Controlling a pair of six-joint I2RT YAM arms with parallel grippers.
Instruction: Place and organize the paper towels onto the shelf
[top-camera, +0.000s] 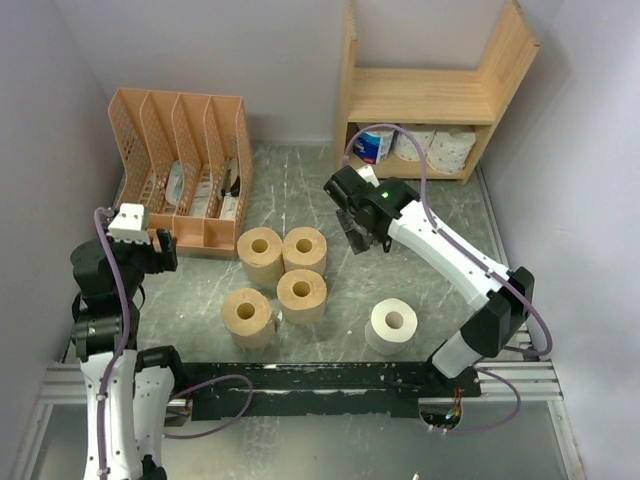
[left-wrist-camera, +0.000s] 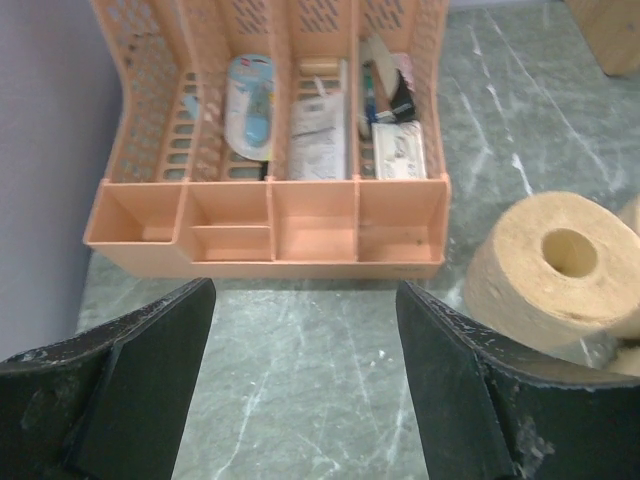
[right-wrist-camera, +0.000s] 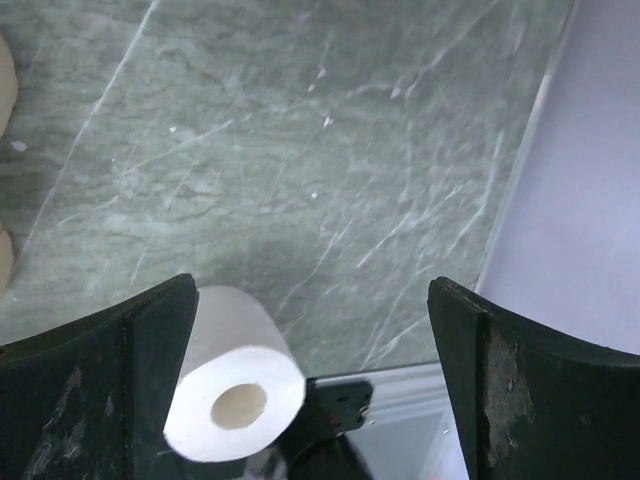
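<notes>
Left gripper (left-wrist-camera: 305, 298): fingers spread, nothing between them but bare table. I see the nearest tan roll (left-wrist-camera: 548, 262) outside the gap, past the finger on the view's right, standing on end with its core up. Orange file organizer (left-wrist-camera: 270, 235) sits ahead of the tips.

Right gripper (right-wrist-camera: 310, 292): fingers spread wide, holding nothing. Lone white roll (right-wrist-camera: 233, 392) shows below, inside the gap, hard by the finger on the view's left and partly hidden behind it.

Three white rolls (top-camera: 415, 143) sit on the lower tier of the shelf (top-camera: 430, 95), well beyond both sets of fingers.
</notes>
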